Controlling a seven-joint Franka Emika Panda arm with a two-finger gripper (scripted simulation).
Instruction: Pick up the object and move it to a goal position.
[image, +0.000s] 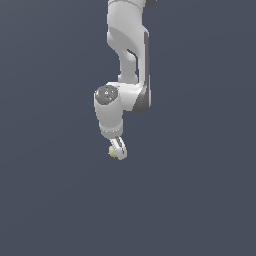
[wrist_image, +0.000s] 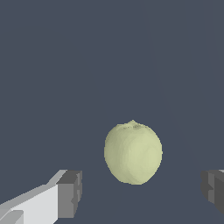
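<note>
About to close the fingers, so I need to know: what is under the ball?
Around the ball, only plain dark grey ground shows. Its own body covers the contact spot. The fingers stand apart on either side.

a plain dark blue-grey surface (image: 50, 200) fills the exterior view from edge to edge, flat and unmarked. the same even blue-grey surface (wrist_image: 65, 65) lies across the wrist view. no edge or seam shows in either view.

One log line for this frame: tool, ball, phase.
tool: open, pads apart | ball: between the pads, untouched | phase: pre-grasp
</note>
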